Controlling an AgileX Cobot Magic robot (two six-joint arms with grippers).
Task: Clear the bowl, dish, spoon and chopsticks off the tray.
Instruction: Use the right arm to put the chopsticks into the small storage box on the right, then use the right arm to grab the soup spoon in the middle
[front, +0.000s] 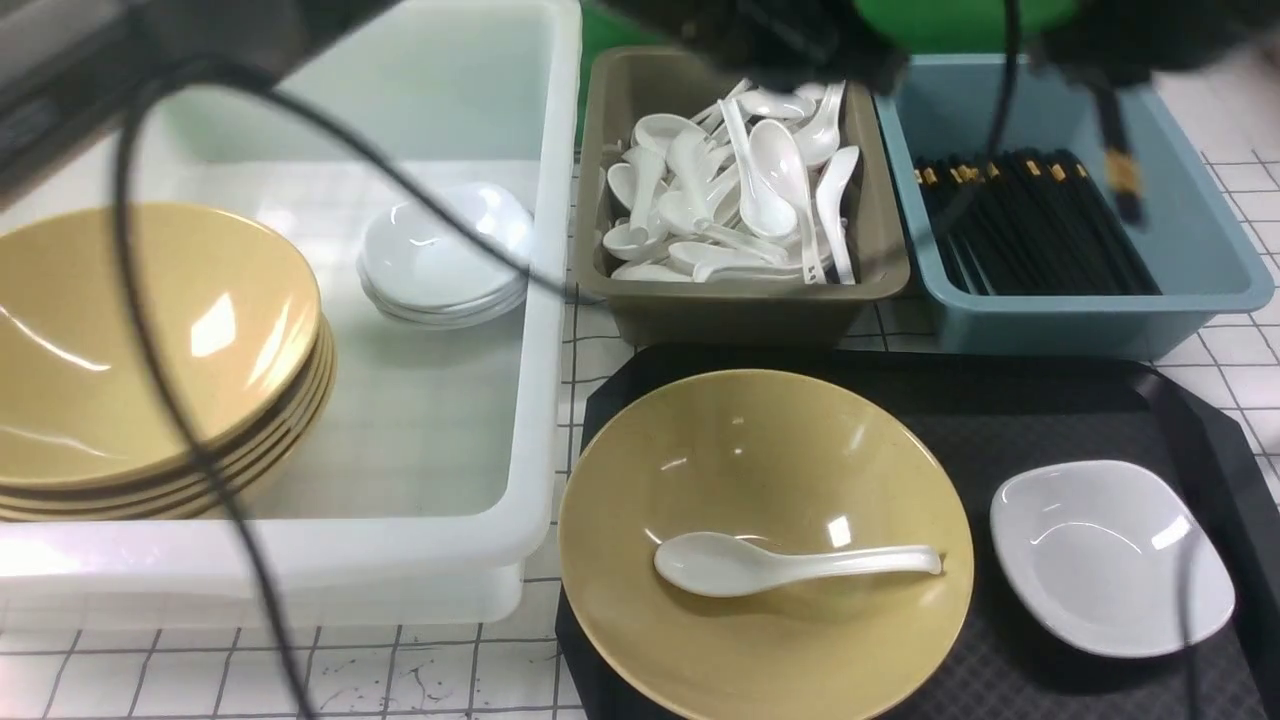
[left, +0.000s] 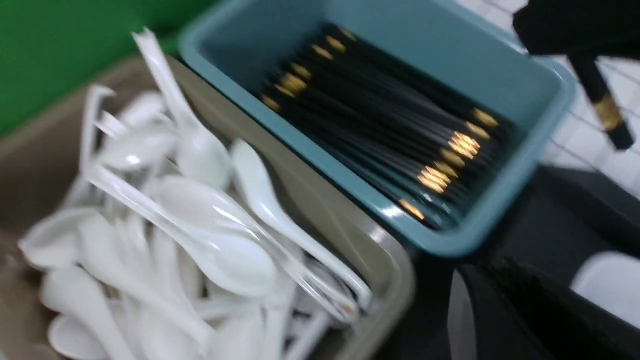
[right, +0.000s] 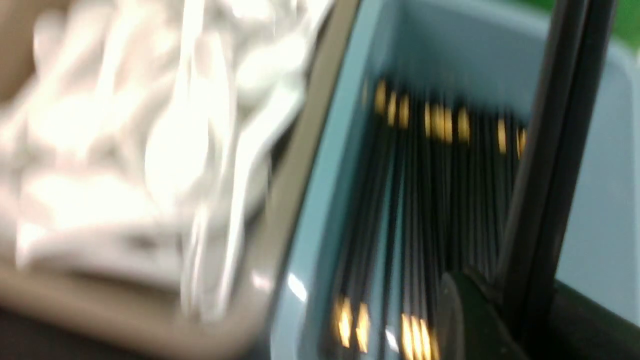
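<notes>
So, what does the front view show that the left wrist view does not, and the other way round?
Only the front view shows the yellow bowl on the tray with the spoon lying in it, the whole white dish, and the white tub with stacked bowls and stacked dishes. Only the left wrist view shows gold bands also at the near end of the chopstick pile in the blue bin. Both show the brown bin of piled spoons, the blue bin and the held chopsticks near it.
</notes>
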